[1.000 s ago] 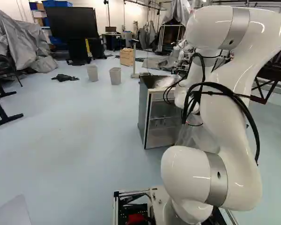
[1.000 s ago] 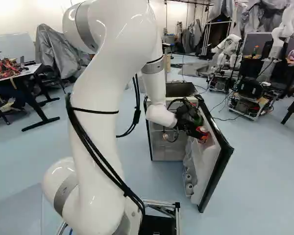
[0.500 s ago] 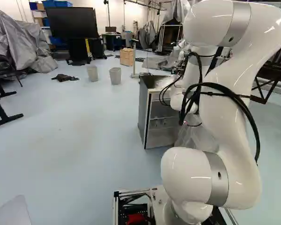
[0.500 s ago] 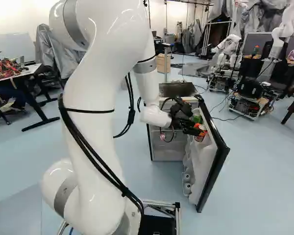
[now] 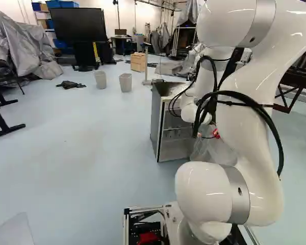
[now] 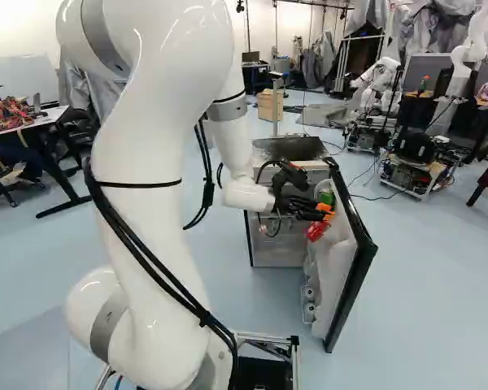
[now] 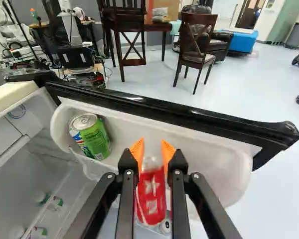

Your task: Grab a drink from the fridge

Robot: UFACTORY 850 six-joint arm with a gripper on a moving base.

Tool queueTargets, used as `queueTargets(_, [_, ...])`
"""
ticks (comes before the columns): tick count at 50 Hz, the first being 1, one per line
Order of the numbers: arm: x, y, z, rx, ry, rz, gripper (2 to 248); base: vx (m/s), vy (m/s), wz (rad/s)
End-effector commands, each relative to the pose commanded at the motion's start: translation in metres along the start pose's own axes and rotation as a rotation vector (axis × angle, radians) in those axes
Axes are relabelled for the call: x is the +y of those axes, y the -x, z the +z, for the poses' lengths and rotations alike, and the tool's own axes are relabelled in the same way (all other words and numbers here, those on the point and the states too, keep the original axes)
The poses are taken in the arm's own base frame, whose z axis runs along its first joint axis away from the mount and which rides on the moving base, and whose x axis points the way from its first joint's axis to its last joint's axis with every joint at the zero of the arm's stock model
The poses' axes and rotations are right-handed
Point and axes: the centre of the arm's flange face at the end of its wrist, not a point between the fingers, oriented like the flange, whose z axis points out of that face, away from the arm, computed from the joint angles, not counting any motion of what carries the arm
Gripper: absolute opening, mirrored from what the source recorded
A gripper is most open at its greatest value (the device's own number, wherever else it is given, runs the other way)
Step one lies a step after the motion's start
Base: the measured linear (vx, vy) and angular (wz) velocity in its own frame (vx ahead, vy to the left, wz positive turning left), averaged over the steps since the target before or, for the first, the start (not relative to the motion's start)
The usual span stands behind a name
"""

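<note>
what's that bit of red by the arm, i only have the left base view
Observer: The wrist view shows a red-labelled bottle gripped in the pincer.
Operator: is it upright
Observer: No, in the right base view it hangs tilted.
Operator: any other drink up there
Observer: Yes, the wrist view shows a green can in the door shelf, beside the pincer.

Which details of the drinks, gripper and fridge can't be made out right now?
- Silver-topped item: wrist view, mostly hidden behind the red drink and gripper.
- Green-and-white items inside the fridge: wrist view, too small and blurred to identify.
- Fridge door and gripper: left base view, mostly hidden behind the arm.
</note>
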Motion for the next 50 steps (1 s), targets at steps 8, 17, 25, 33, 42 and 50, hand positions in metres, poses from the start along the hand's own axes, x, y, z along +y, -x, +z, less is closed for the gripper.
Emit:
queueTargets(8, [0.000, 0.003, -0.008, -0.002, -0.013, -0.010, 45, 0.000, 0.000, 0.000])
queueTargets(17, [0.001, 0.006, -0.016, -0.004, -0.027, -0.020, 27, 0.000, 0.000, 0.000])
queueTargets(25, [0.001, 0.008, -0.022, -0.006, -0.039, -0.028, 25, 0.000, 0.000, 0.000])
queueTargets(33, [0.002, 0.010, -0.028, -0.007, -0.050, -0.037, 25, 0.000, 0.000, 0.000])
queueTargets(42, [0.002, 0.013, -0.037, -0.002, -0.067, -0.049, 25, 0.000, 0.000, 0.000])
queueTargets(50, [0.003, 0.014, -0.047, 0.018, -0.089, -0.064, 25, 0.000, 0.000, 0.000])
